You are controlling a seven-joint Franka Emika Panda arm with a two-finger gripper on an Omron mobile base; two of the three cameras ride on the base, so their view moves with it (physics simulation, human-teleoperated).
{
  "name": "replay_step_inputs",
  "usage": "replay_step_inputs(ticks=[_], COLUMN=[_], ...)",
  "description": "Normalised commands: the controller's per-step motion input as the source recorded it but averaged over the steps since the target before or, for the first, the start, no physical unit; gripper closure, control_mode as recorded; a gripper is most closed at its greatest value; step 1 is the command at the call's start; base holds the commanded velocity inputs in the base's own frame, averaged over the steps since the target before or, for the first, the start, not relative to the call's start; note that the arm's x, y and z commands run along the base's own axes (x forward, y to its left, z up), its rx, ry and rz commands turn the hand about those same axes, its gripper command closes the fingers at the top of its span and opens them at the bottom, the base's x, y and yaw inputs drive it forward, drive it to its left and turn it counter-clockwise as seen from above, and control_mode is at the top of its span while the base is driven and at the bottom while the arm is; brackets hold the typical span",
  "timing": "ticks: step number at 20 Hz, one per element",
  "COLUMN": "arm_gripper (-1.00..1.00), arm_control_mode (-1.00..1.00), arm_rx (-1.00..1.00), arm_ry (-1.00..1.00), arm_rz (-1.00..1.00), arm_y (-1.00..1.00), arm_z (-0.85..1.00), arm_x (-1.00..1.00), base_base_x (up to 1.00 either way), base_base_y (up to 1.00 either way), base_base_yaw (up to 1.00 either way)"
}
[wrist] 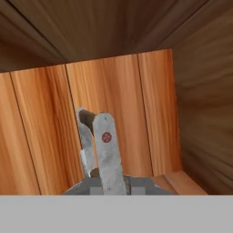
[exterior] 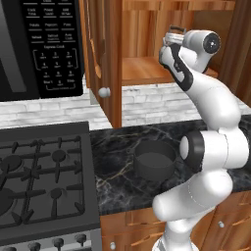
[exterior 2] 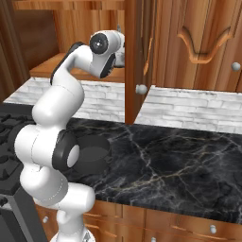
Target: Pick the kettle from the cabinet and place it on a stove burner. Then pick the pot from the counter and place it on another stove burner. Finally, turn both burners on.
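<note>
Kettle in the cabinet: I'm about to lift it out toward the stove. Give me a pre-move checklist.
1. Gripper shut on the kettle: ok; its handle sits at the centre of the hand view.
2. Cabinet door swung open: ok.
3. Kettle lifted off the shelf: cannot tell.
4. Stove burners free: ok, nothing stands on them.
5. Pot on the counter, below the cabinet opening: ok, but mind it when coming down.

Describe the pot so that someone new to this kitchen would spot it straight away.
Start at the black stove on the left. Just right of it runs the black veined counter, and the pot stands there beside the arm. It is round, dark grey, low-walled and lidless, the one vessel on that counter.
</note>
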Motion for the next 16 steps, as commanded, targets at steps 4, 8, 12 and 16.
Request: replay_step_inputs(ticks=[4,8,12,16], arm_gripper=[1.0,1.0,1.0,1.0], arm_control_mode=[-1.0,-1.0,-1.0,-1.0], arm_rx=[0.0,0.0,0.0,0.0], arm_ry=[0.0,0.0,-0.02,-0.01], arm_rz=[0.0,0.0,0.0,0.0], arm_y=[0.0,0.0,0.0,0.01], arm_z=[-0.01,0.0,0.0,0.0], arm_x=[0.03,0.0,0.0,-0.08], base_base_x=[0.0,0.0,0.0,0.0], base_base_y=[0.0,0.0,0.0,0.0], base_base_yaw=[0.0,0.0,0.0,0.0])
